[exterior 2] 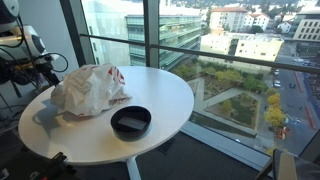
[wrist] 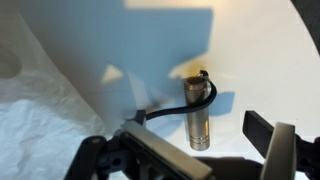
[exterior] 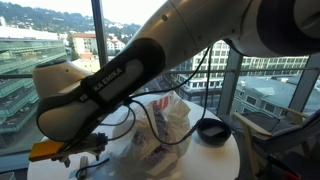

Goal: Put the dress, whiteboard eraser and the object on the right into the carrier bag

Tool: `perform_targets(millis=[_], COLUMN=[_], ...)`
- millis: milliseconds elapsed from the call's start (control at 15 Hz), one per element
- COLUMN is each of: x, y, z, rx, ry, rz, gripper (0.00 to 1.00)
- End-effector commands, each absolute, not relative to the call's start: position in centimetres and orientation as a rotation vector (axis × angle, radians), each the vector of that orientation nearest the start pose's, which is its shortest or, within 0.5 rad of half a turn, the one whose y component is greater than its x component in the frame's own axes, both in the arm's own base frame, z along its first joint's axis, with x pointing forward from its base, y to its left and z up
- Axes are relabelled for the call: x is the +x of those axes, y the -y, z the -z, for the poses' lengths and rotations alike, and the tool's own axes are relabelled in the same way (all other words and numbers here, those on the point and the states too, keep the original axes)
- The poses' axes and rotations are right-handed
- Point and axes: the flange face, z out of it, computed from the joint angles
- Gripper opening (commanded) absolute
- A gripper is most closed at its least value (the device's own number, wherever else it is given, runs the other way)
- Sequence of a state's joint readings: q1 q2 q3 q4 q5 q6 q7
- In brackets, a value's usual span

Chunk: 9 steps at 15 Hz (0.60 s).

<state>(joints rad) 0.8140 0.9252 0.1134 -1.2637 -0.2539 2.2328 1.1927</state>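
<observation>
White table (wrist: 240,70): metal cylinder (wrist: 198,115) lies between the spread gripper (wrist: 180,140) jaws.

Upper-floor office-type space in a high-rise. In an exterior view, a floor-to-ceiling glass window wall (exterior 2: 250,70) with dark metal mullions (exterior 2: 153,35) runs from 10 to 3 o'clock. Outside are a glass-fronted office block (exterior 2: 170,30) at 12 and a tree-lined courtyard (exterior 2: 235,100) below at 3. A round white table (exterior 2: 170,95) stands at 8 o'clock beside the glass. City rooftops (exterior: 85,42) show in both exterior views.
</observation>
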Motion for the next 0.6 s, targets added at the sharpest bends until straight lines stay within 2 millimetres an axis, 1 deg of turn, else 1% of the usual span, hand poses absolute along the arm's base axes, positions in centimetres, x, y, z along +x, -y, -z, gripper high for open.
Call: perform_targets(millis=[0, 267, 333, 533], x=[49.9, 51.4, 51.5, 51.6], y=[-59.5, -58.5, -58.2, -57.8], z=[-18.6, -16.4, -15.9, -15.0], rx=[-3.106, -3.138, -3.144, -3.153], ry=[-0.231, -0.228, -0.233, -0.234], rz=[0.217, 0.230, 0.221, 0.193], gripper=[1.00, 1.00, 0.80, 0.58])
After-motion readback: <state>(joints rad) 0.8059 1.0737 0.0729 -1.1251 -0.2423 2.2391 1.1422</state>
